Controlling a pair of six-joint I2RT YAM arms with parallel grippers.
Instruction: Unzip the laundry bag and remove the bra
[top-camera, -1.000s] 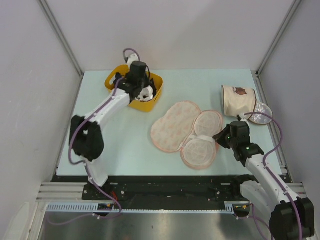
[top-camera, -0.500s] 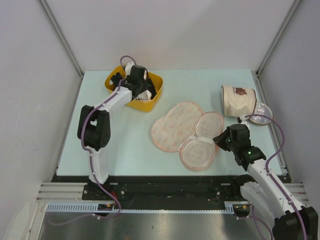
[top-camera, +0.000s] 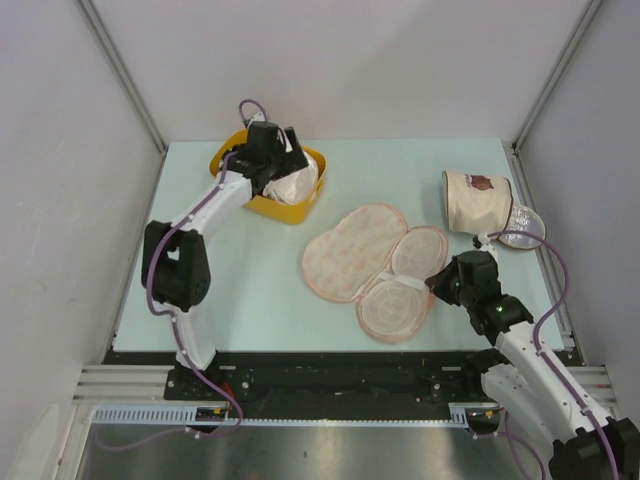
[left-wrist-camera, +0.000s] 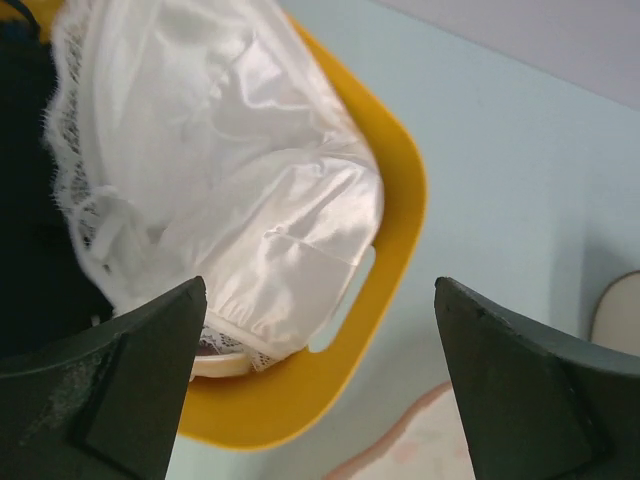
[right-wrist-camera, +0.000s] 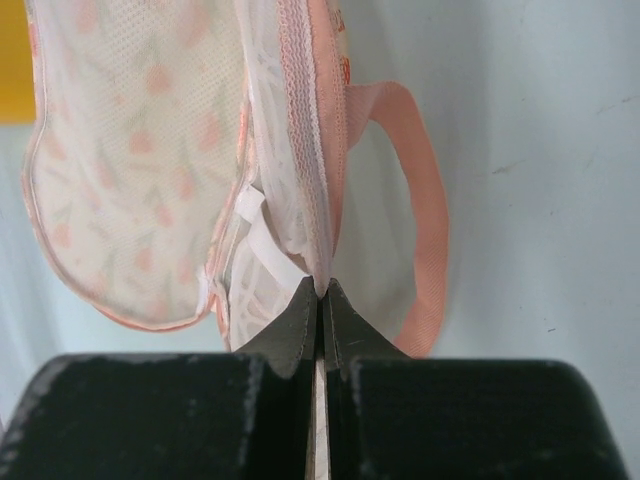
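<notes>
The peach-pink laundry bag (top-camera: 350, 255) lies unzipped and spread open mid-table, its pale mesh cups (top-camera: 398, 300) facing up. My right gripper (top-camera: 437, 277) is at the bag's right edge. In the right wrist view it (right-wrist-camera: 322, 285) is shut on the laundry bag's pink zip rim (right-wrist-camera: 312, 150). The white, shiny bra (top-camera: 297, 183) lies in the yellow basket (top-camera: 283, 212) at the back left. My left gripper (top-camera: 283, 150) hovers over it, open. In the left wrist view the bra (left-wrist-camera: 230, 170) shares the basket (left-wrist-camera: 400, 200) with a black item, and nothing sits between my left gripper's (left-wrist-camera: 320, 285) fingers.
A beige cylinder bag (top-camera: 478, 200) with a brown mark lies on its side at the back right, a round mesh flap (top-camera: 522, 228) beside it. Grey walls close in the table on three sides.
The left gripper went from shut to wide open over the basket, and the bra now rests there free. The right arm drew back slightly while still pinching the bag's rim.
</notes>
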